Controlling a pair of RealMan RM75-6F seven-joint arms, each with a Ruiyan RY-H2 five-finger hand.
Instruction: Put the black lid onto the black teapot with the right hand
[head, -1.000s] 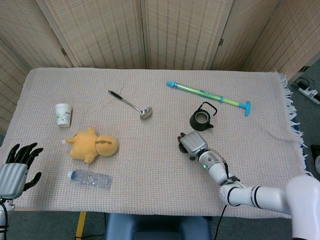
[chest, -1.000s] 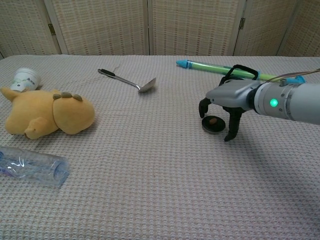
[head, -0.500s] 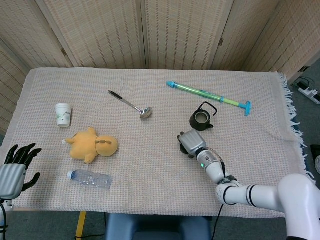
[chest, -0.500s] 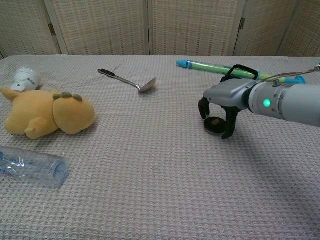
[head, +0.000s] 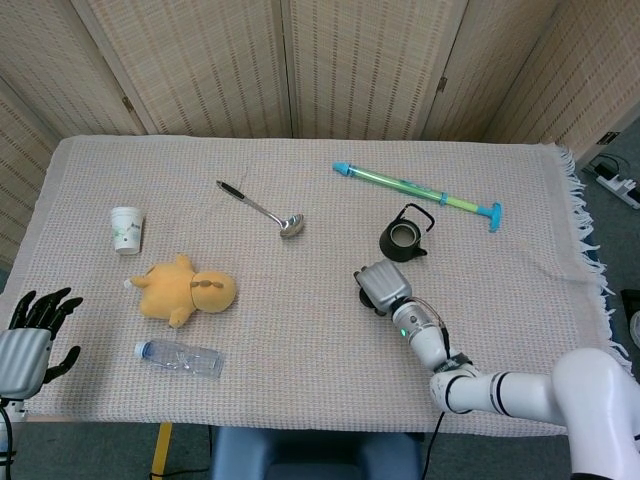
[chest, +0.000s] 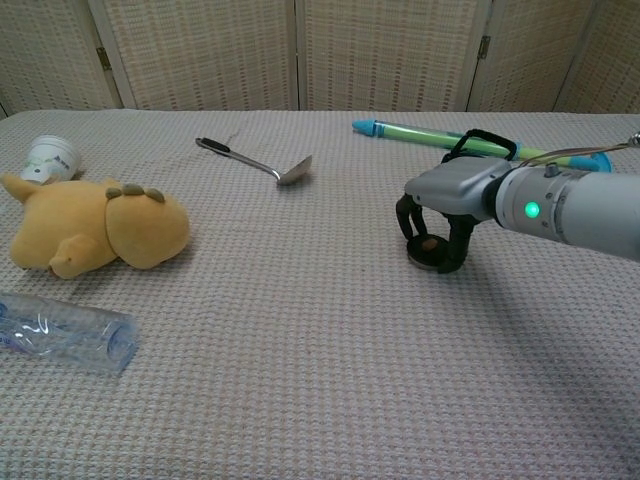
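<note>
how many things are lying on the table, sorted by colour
black: 2, the teapot and its lid
yellow: 1, plush toy
white: 1, paper cup
clear: 1, plastic bottle
silver with black handle: 1, ladle
green and blue: 1, long toy tube
total: 7

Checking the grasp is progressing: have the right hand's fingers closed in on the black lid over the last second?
Yes. The right hand has drawn its fingers inward around the black lid, which stays put.

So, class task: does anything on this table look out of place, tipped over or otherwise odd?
Yes. The black teapot stands open while its black lid lies apart on the cloth, under the right hand. The water bottle lies on its side, and so does the plush toy.
</note>
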